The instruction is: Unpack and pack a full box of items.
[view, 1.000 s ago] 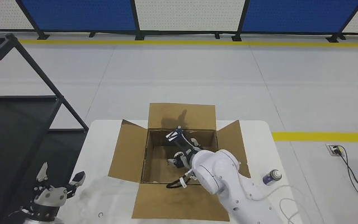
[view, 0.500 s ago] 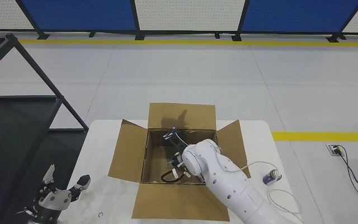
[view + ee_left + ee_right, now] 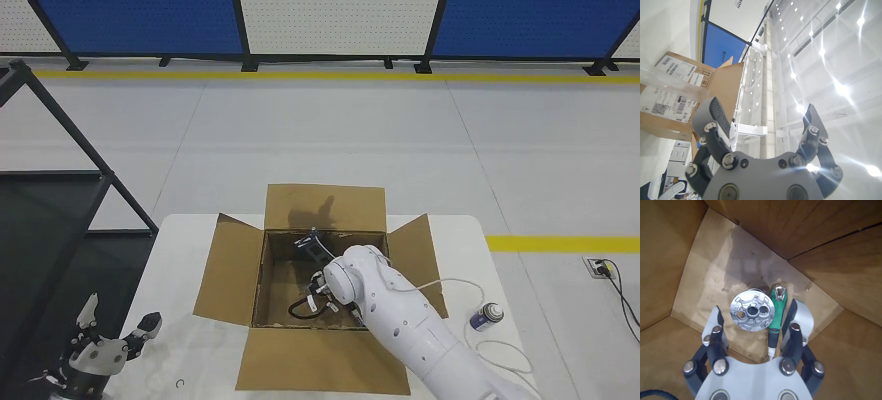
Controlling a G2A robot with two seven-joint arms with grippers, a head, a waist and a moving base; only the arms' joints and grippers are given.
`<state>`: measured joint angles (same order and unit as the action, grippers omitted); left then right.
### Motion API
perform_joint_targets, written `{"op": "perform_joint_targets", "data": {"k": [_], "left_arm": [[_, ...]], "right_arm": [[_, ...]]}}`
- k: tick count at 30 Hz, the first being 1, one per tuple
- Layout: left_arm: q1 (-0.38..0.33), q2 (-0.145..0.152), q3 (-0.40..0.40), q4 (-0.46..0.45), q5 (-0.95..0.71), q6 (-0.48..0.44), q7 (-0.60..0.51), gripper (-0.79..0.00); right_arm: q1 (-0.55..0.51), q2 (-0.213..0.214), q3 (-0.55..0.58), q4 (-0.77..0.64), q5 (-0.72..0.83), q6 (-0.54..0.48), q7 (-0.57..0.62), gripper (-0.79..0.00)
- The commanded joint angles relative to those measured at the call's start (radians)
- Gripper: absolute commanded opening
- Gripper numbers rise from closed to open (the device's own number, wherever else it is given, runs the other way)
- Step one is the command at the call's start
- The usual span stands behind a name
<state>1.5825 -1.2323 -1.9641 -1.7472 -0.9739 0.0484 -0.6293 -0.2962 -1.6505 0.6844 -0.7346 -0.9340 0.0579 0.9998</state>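
cardboard box [image 3: 228,285] stands open on the bench [image 3: 175,270], right arm down inside it. left end effector [image 3: 762,106], fingers apart and empty, points upward. right end effector [image 3: 757,308], fingers apart, straddles metal spool [image 3: 751,313] and green screwdriver [image 3: 779,313] on the box floor, seemingly lined up for unpacking.

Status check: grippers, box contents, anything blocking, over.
Right gripper open inside cardboard box, over metal spool and green-handled screwdriver, side by side. Left gripper open, empty, away from box. Nothing blocking.

The box [image 3: 696,256] is matt brown cardboard, its floor scuffed and stained. The wheel [image 3: 752,313] is dull silvery cast metal; the screwdriver [image 3: 779,315] has a glossy green plastic handle. The left end effector [image 3: 762,106] carries ribbed black pads [image 3: 719,111].
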Motion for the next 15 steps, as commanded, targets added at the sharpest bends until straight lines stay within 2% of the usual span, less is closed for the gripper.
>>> {"op": "perform_joint_targets", "data": {"k": [1,3,5,9,15], "left_arm": [[0.000,0.000,0.000,0.000,0.000,0.000,0.000,0.000],[0.000,0.000,0.000,0.000,0.000,0.000,0.000,0.000],[0.000,0.000,0.000,0.000,0.000,0.000,0.000,0.000],[0.000,0.000,0.000,0.000,0.000,0.000,0.000,0.000],[0.000,0.000,0.000,0.000,0.000,0.000,0.000,0.000]], "right_arm": [[0.006,-0.007,-0.002,0.020,0.006,-0.006,-0.004,-0.508],[0.012,-0.014,-0.004,0.038,0.011,-0.012,-0.010,-0.600],[0.018,-0.019,-0.006,0.046,0.007,-0.019,-0.028,-0.770],[0.027,-0.021,0.001,0.037,-0.008,-0.021,-0.046,-0.785],[0.008,0.004,0.033,-0.090,-0.072,-0.014,-0.006,-0.785]]}}
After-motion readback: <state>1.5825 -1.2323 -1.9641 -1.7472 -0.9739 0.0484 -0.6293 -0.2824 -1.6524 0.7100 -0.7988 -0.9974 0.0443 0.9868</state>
